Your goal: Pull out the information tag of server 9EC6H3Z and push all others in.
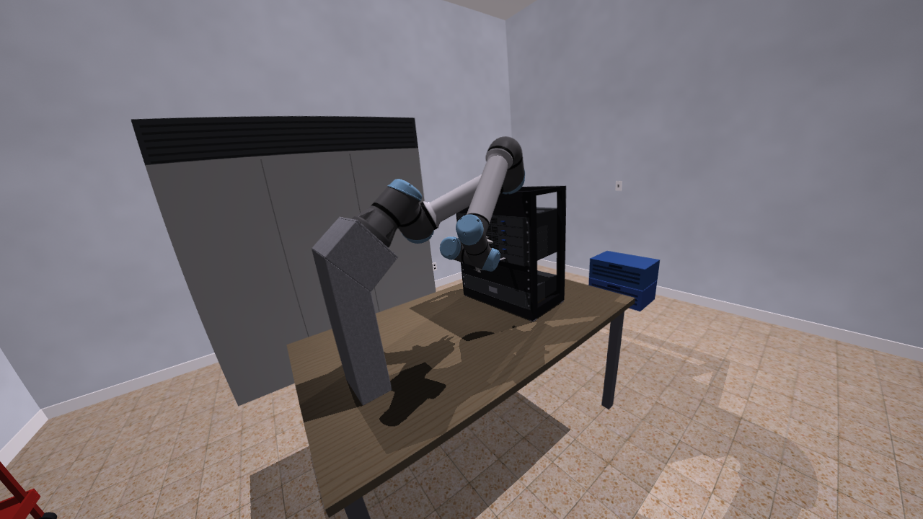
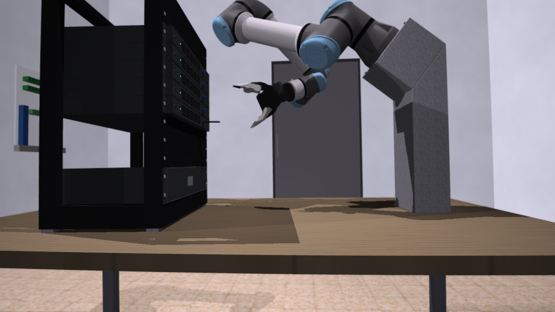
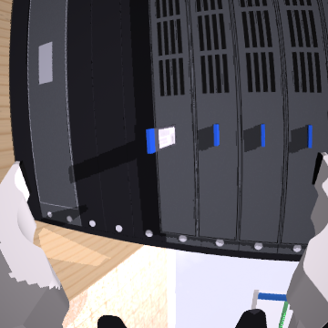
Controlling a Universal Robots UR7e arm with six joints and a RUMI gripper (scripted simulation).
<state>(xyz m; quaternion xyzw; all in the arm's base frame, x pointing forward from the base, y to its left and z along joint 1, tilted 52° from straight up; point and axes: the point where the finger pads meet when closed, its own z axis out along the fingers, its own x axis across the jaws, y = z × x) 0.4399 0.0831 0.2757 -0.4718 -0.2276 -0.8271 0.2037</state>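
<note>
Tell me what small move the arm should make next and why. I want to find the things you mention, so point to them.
Probably hold the open gripper (image 2: 241, 106) (image 3: 171, 158) off the rack (image 2: 153, 116) (image 3: 23, 137) and tilt the wrist camera for a squarer look at the pulled-out tag (image 2: 214, 121) (image 3: 166, 137): its white label shows, but the print is too small to read, so whether it should stay out is undecided.

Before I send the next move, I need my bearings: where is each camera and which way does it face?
Top: high, off to one side of the table, looking down across it at the arm and the front of the rack.
Exterior: near tabletop height, side-on; rack left, arm right, open tool between.
Wrist: on the arm's end, facing the rack front, rolled sideways; both fingers at the frame edges.
Exterior and wrist share the pulled-out tag.
</note>
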